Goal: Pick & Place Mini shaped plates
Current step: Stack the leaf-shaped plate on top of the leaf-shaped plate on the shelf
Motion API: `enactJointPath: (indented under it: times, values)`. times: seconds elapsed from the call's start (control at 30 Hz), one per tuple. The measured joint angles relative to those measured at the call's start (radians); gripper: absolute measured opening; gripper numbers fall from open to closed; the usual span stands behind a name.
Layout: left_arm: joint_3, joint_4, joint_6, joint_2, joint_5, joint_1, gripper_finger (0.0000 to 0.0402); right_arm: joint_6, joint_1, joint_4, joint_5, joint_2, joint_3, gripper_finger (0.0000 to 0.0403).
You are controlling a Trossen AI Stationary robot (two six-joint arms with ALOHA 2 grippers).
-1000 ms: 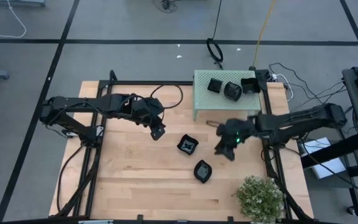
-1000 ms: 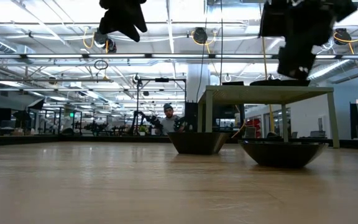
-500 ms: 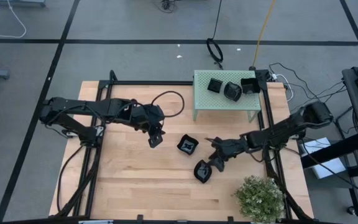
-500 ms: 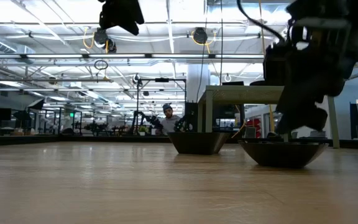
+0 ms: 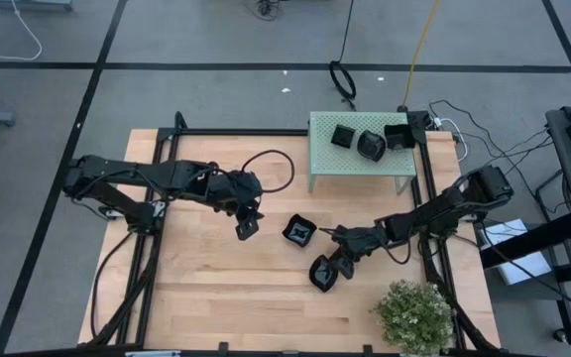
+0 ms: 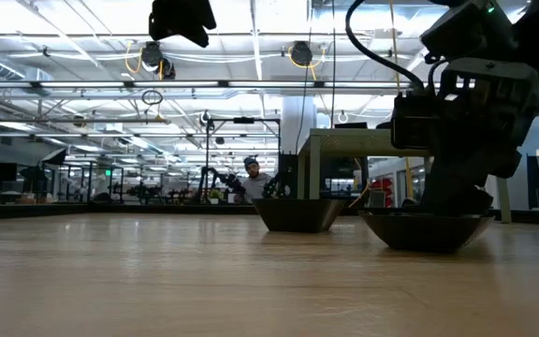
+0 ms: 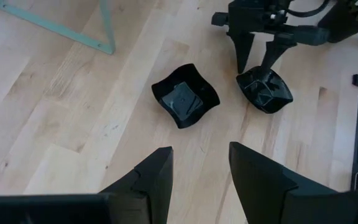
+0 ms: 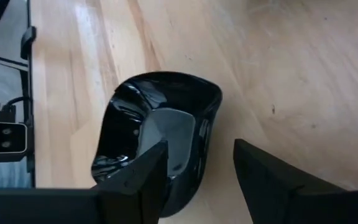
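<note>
Right gripper (image 5: 338, 261), jaws released, straddles the rim of the rounded plate (image 5: 323, 274) at table centre-right (wood table (image 5: 216, 297)). Square plate (image 5: 299, 232) lies at its 11 o'clock. Left gripper (image 5: 245, 228), jaws released, hovers at the square plate's 9 o'clock.

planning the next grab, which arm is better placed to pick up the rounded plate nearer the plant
Right. The right gripper is open, its fingers straddling the rounded plate's rim. The left gripper hovers higher, nearer the wavy plate.
</note>
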Motion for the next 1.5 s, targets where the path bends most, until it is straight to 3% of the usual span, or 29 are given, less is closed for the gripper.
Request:
enactJointPath:
  times: [0.2,0.47,0.6,0.87,0.97,1.2,1.5]
  values:
    - [0.000,0.000,0.000,0.000,0.000,0.000,0.0159,-0.048,0.000,-0.004,-0.001,0.000,0.000,0.0136]
    - [0.000,0.000,0.012,0.000,-0.001,0.001,0.0159,-0.054,0.000,0.001,-0.083,0.000,0.000,0.0013]
    - [0.000,0.000,0.025,0.000,-0.009,0.001,0.0159,-0.052,0.000,0.034,-0.136,-0.002,0.000,0.0005]
    - [0.000,0.000,0.027,0.000,-0.030,0.001,0.0159,-0.125,-0.001,0.110,-0.129,-0.103,-0.001,0.0000]
    - [0.000,0.000,0.027,0.000,-0.035,0.001,0.0159,-0.209,0.000,0.100,-0.062,-0.180,-0.001,0.0000]
    - [0.000,0.003,0.027,0.000,-0.040,0.001,0.0159,-0.451,-0.023,-0.045,0.218,-0.407,0.000,0.0000]
    - [0.000,0.015,0.028,0.000,-0.197,0.023,0.0159,-0.606,-0.198,-0.554,0.394,-0.652,0.144,0.0000]
